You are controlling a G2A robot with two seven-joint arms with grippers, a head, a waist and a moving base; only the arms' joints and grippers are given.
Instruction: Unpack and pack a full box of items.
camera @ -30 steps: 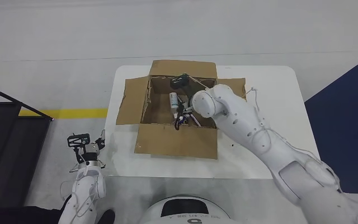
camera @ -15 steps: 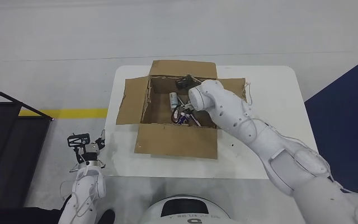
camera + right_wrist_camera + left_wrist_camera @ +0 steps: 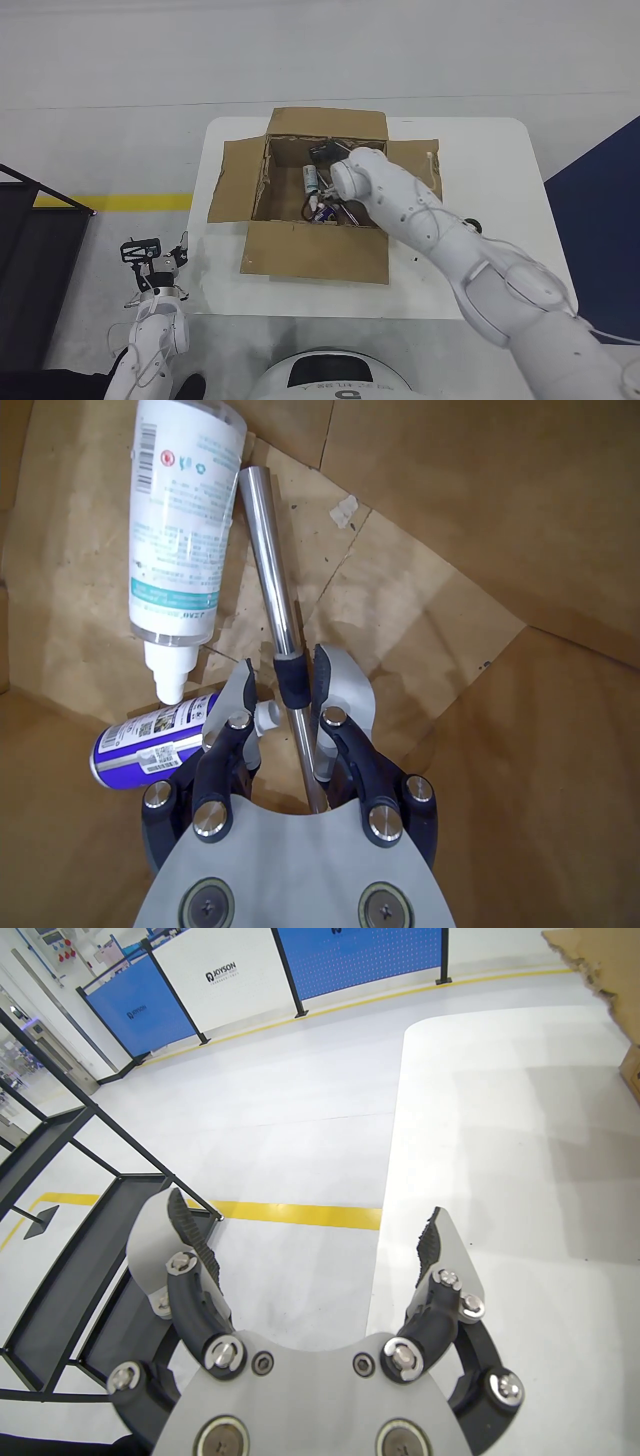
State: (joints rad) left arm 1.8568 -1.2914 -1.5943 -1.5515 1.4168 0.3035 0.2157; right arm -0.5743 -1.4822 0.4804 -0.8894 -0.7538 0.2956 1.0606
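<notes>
An open cardboard box stands on the white table. My right arm reaches down into it. Inside, my right gripper is open and straddles a shiny metal rod at its black band; one finger is close to the rod, the other stands apart from it. A white bottle lies beside the rod on the box floor, and it is also seen from above. A blue can lies by the gripper's side. My left gripper hangs open and empty off the table's left edge.
The box's flaps are folded outward on all sides. A black metal rack stands on the floor left of the table, close to my left arm. A yellow floor line runs past it. A black object lies on the tabletop right of the box.
My right arm has swung further over the box toward its far left, with its gripper staying down inside. The left arm has not moved.
</notes>
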